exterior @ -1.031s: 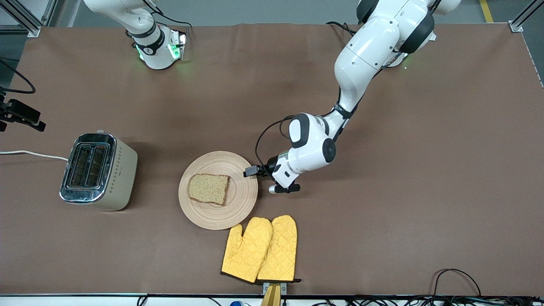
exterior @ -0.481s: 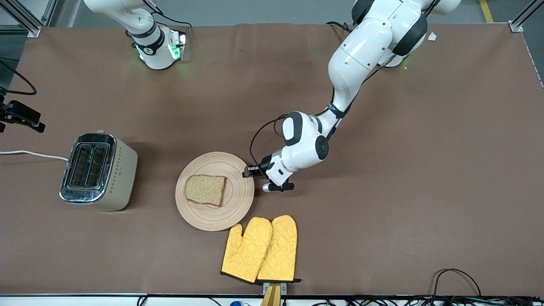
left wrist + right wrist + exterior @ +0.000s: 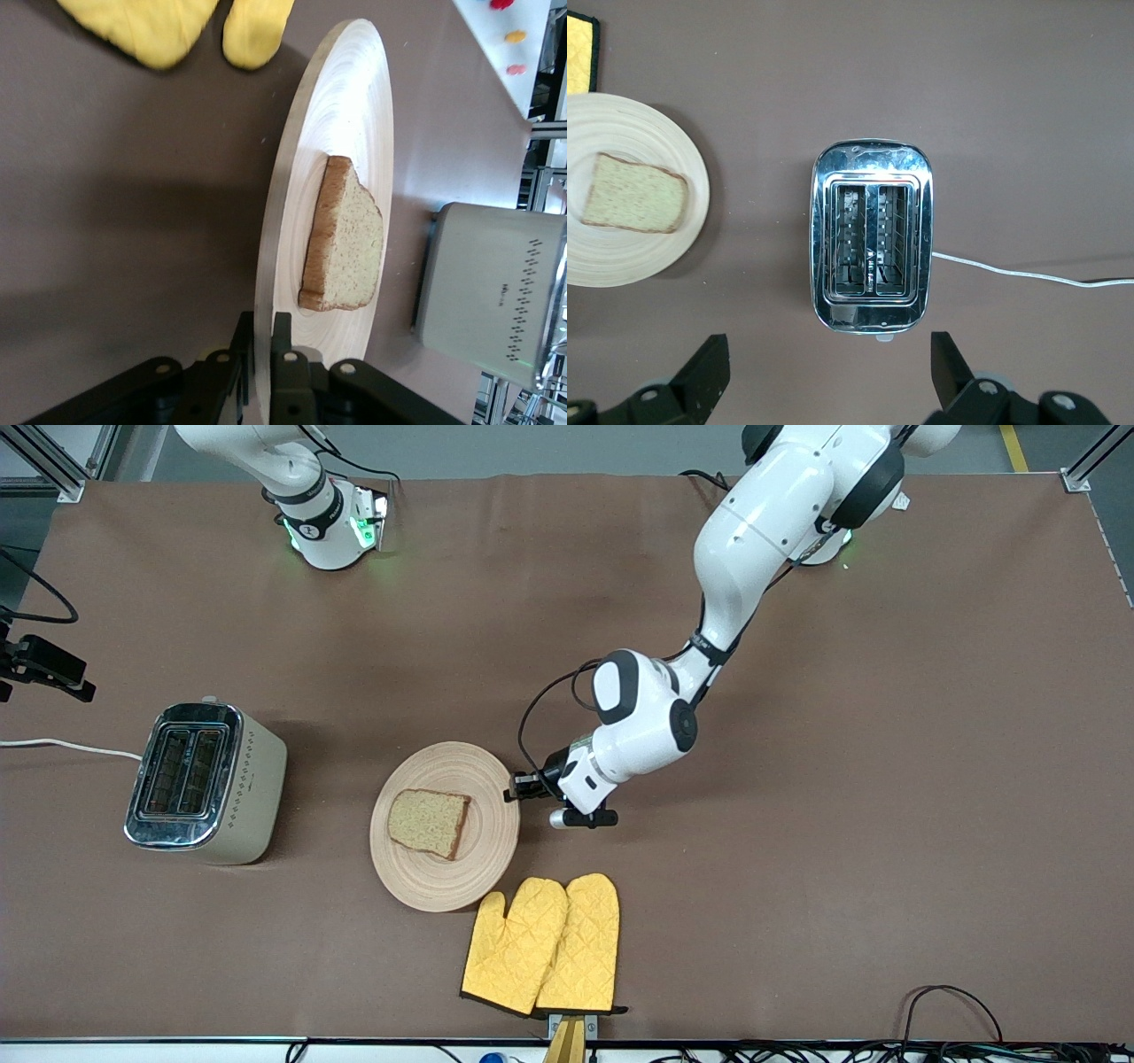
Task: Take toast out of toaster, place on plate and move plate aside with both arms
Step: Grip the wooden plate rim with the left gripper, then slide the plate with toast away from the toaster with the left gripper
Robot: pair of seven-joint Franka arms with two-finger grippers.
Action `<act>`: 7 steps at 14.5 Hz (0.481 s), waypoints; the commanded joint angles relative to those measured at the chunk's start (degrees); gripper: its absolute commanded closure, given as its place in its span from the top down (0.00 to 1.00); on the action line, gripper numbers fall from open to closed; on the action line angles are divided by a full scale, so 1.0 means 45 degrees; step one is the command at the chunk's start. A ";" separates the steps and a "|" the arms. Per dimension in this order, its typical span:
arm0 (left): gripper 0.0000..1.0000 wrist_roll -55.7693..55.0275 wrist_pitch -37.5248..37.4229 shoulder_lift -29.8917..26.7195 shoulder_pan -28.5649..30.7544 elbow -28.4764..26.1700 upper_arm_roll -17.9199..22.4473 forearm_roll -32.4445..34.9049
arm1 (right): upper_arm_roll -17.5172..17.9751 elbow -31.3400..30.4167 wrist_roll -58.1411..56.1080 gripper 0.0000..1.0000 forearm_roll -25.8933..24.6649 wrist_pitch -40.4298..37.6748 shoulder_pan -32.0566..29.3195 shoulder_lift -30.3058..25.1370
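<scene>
The round wooden plate [image 3: 425, 872] lies between the toaster and the left arm, tilted, with its rim at the left arm's end raised. The toast [image 3: 430, 822] lies on it. My left gripper [image 3: 518, 790] is shut on that raised rim; in the left wrist view its fingers [image 3: 263, 341] clamp the plate's edge [image 3: 354, 106] from both faces, with the toast [image 3: 350, 243] just past them. My right gripper [image 3: 830, 372] is open and empty, high over the toaster [image 3: 870, 235]. The plate [image 3: 620, 257] and the toast [image 3: 636, 205] also show in the right wrist view.
The steel toaster [image 3: 205, 779] stands toward the right arm's end, with a white cord [image 3: 71, 746] running off the table. Two yellow oven mitts [image 3: 545, 943] lie nearer the front camera, touching the plate's near rim.
The left gripper closed in on the plate's rim, nudged the plate toward the toaster, then raised that edge, so the plate now tilts. The toast stays on it.
</scene>
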 commanded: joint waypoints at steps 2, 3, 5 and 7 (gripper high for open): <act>0.00 0.0981 -0.1981 -0.3215 0.1513 -0.2939 -0.0040 -0.0027 | 0.0084 0.0007 0.0111 1.00 -0.0300 0.0012 0.0555 -0.0040; 0.00 0.1506 -0.2624 -0.3665 0.2059 -0.3331 -0.0040 -0.0027 | 0.0084 0.0007 0.0131 1.00 -0.0320 0.0012 0.0769 -0.0040; 0.00 0.3318 -0.4749 -0.4253 0.3735 -0.4054 -0.0060 -0.0027 | 0.0122 -0.0013 0.0209 1.00 -0.0476 -0.0027 0.0694 -0.0059; 0.00 0.5098 -0.6665 -0.4334 0.5493 -0.4349 -0.0060 -0.0047 | 0.0724 -0.0013 0.0228 1.00 -0.0476 -0.0066 -0.0083 -0.0060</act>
